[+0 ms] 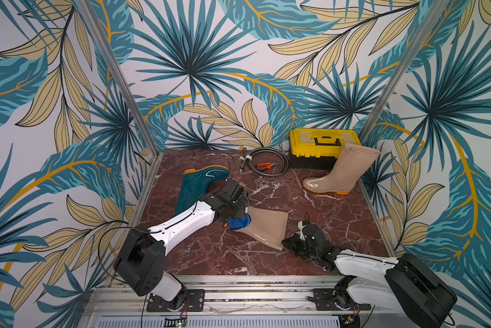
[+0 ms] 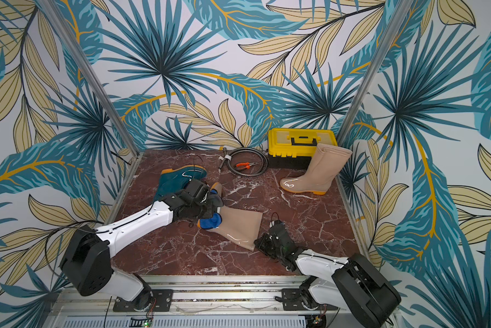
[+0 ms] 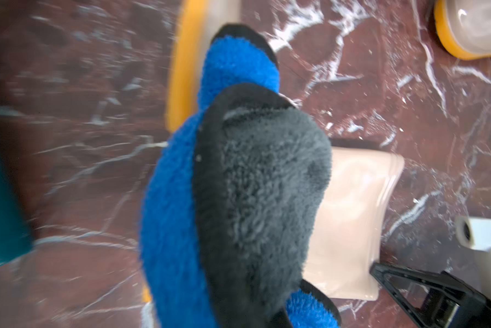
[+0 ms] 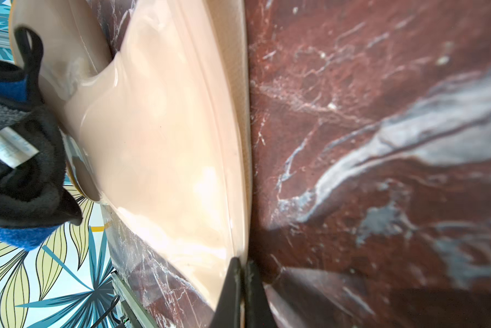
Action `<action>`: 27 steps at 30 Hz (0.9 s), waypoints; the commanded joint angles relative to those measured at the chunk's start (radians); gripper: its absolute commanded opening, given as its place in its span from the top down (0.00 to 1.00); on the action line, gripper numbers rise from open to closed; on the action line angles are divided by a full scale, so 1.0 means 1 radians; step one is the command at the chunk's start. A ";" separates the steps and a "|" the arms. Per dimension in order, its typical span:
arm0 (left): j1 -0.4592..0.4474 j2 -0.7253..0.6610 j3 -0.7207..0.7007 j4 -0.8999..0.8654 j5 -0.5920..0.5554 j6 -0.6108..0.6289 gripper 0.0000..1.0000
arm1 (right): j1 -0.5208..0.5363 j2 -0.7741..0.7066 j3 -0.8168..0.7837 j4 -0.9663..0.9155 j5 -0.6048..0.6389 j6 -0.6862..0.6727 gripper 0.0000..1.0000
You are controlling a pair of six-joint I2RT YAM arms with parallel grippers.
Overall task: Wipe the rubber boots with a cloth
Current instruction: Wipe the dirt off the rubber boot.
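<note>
A beige boot (image 1: 267, 227) lies on its side mid-table, its shaft mouth toward the front right. The blue and dark grey cloth (image 1: 240, 223) rests against its ankle, and my left gripper (image 1: 236, 217) is shut on the cloth. In the left wrist view the cloth (image 3: 238, 184) hides the fingers; the boot (image 3: 352, 213) lies behind it. My right gripper (image 4: 242, 272) is shut on the rim of the lying boot (image 4: 167, 142); in a top view the right gripper (image 2: 258, 244) is at the shaft mouth. A teal boot (image 1: 196, 184) lies at the left. Another beige boot (image 1: 343, 173) stands upright at back right.
A yellow and black toolbox (image 1: 321, 142) stands against the back wall beside the upright boot. A coiled cable (image 1: 278, 159) with orange pliers (image 1: 264, 165) inside it lies to its left. Metal frame posts rise at the back corners of the marble table (image 1: 338, 221).
</note>
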 commanded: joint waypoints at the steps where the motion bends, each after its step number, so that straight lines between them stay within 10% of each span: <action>1: -0.028 0.015 0.019 -0.009 0.030 0.011 1.00 | -0.002 -0.002 -0.039 -0.157 0.068 0.005 1.00; 14: -0.381 0.303 0.228 0.016 0.087 -0.063 1.00 | -0.003 -0.006 -0.036 -0.173 0.078 0.013 1.00; 27: -0.088 -0.089 -0.105 -0.073 -0.016 0.040 1.00 | -0.002 -0.056 -0.031 -0.231 0.102 0.006 1.00</action>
